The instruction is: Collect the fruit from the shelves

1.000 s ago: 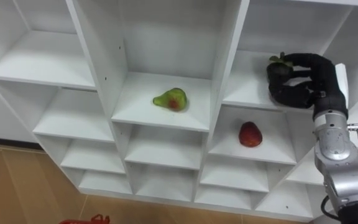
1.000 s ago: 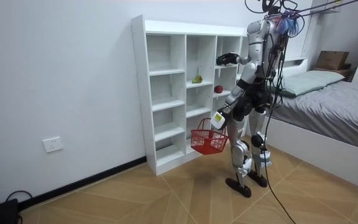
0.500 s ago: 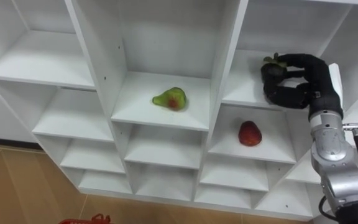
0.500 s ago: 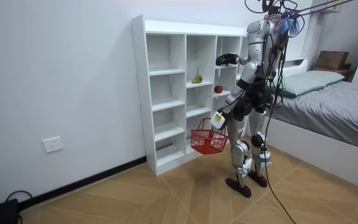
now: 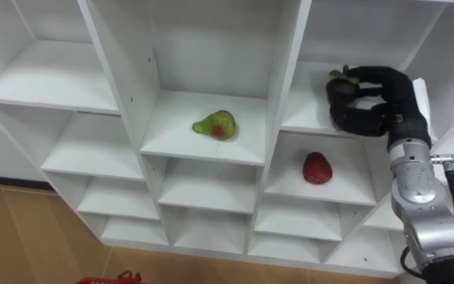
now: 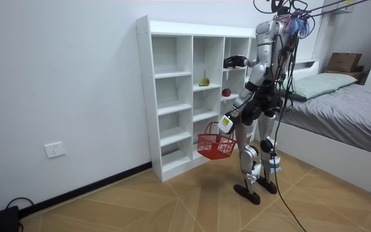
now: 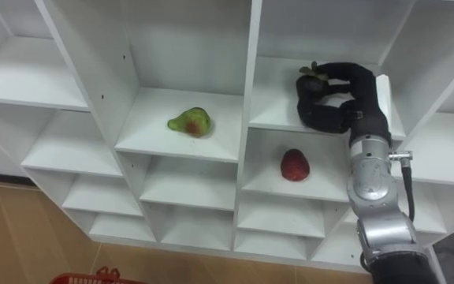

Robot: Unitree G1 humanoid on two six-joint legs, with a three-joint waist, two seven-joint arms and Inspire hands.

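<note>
Fruits, three pieces, all lodged in the white open-shelved closet (image 5: 287, 102); none is seen collected. Item one: a dark round fruit with green leaves (image 5: 338, 85), in the upper compartment of the right-hand column, near the shelf's front edge, enclosed by the curled fingers and thumb of the right hand (image 5: 392, 99); whether it is lifted clear of the shelf cannot be told. Item two: a green-and-red pear (image 5: 216, 125), laid on its side in the middle column, at about the same level, untouched. Item three: a red round fruit (image 5: 317, 169), set in the compartment directly below the first, untouched. The other compartments in view are found bare. Receptacle: a red wire basket (image 6: 216, 146), hung by its handle from the left hand (image 6: 226, 124), which is closed on it, low in front of the closet; its contents cannot be made out. Progress is judged early: the first fruit is grasped but not yet transferred, and two more are left on the shelves.
</note>
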